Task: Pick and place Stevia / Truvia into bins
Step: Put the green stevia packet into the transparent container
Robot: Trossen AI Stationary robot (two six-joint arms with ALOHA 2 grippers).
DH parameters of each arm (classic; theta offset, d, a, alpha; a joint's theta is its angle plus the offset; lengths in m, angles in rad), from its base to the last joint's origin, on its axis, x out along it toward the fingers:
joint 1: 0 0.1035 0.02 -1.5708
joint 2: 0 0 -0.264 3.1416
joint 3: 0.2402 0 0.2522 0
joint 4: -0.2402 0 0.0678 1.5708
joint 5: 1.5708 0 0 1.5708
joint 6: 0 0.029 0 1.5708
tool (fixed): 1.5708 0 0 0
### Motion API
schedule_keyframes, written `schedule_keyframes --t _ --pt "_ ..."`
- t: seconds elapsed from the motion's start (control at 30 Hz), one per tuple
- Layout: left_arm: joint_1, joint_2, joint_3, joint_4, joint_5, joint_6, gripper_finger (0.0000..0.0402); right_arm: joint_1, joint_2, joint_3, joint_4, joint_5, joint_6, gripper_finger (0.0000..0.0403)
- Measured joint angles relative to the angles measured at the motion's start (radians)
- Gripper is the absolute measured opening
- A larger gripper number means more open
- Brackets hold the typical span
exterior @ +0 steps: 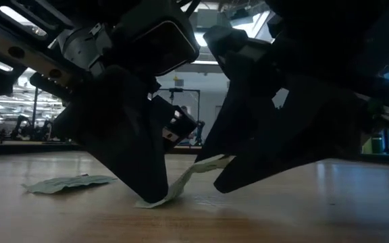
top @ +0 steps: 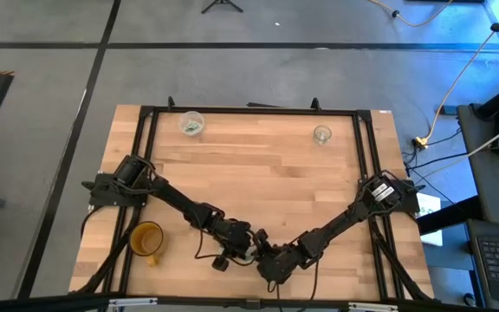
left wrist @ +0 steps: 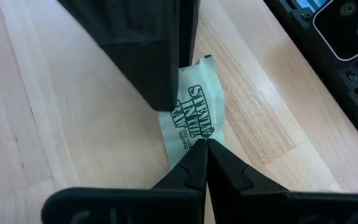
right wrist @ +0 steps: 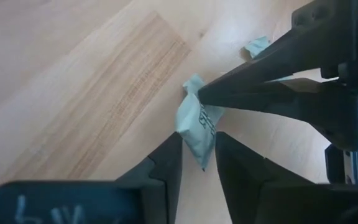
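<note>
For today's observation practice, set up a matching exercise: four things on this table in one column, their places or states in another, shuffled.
Things:
1. yellow mug
2. wide cloudy cup
3. narrow clear cup
4. Stevia sachet

Places or states:
A. far edge, right side
B. between both arms' fingers at the near edge
C. near left corner
D. far edge, left of middle

Pairs: 1-C, 2-D, 3-A, 4-B

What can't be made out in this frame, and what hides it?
- High view: the sachet between the two hands is hidden under the arms.
- High view: contents of the wider cup and narrower cup are too small to count.
- Low view: the dark hands block most of the table behind them.
- Right wrist view: a second sachet is partly covered by the left hand.
</note>
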Motion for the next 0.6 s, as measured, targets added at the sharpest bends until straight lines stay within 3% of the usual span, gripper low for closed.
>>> schedule_keyframes --t 0.4,0.6 --pt "-0.001 0.0 -0.001 0.003 -0.011 -0.016 0.0004 0.002 0.0 0.0 0.0 0.0 0.0 0.0026" --pt "-0.002 -0.017 -0.002 0.007 -0.038 -0.026 0.0028 0.002 0.0 0.004 -0.006 -0.001 0.001 0.001"
